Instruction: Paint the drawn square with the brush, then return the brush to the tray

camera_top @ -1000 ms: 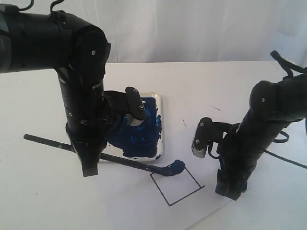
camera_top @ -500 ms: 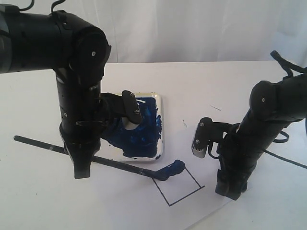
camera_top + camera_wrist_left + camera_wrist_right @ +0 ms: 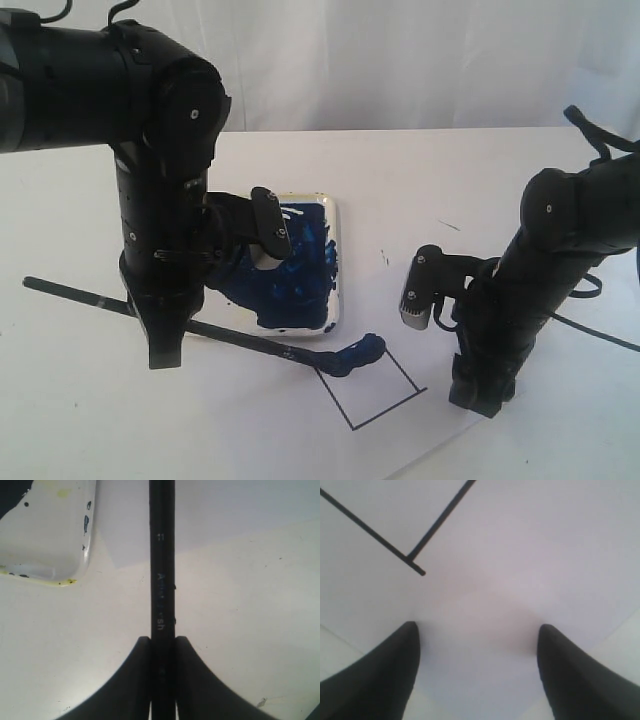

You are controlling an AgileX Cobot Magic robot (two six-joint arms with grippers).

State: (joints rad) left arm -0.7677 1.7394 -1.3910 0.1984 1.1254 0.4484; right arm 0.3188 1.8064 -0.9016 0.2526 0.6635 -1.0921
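White desk (image 3: 80, 420) under a plain white backdrop, and on it a white paper sheet (image 3: 410, 320) carrying the drawn square (image 3: 372, 390). It is a thin black outline, tilted, and its inside looks white from where I watch.

The blue-loaded bristle tip of the brush (image 3: 250, 343) lies over the square's 10 o'clock corner. From there the black shaft runs low toward 9 o'clock, well past my left arm (image 3: 165, 200). The left jaws are clamped on that shaft. In the left wrist view both fingers (image 3: 125, 680) press against the brush (image 3: 162, 580), which has pale lettering on its handle.

At the square's 11 o'clock lies the tray (image 3: 337, 270), near the outline but apart from it, its floor thickly smeared with dark blue. The brush shaft crosses in front of its near rim. One cream corner of the tray (image 3: 50, 535), speckled with paint, shows in the left wrist view.

On the square's 3 o'clock side my right arm (image 3: 540, 290) reaches down toward the paper. The right jaws are apart, with their tips near the outline's 3 o'clock corner. The right wrist view shows one corner of the outline (image 3: 370, 529) on the sheet (image 3: 510, 570), ahead of two spread fingers (image 3: 380, 680). I cannot tell whether those tips touch the paper.
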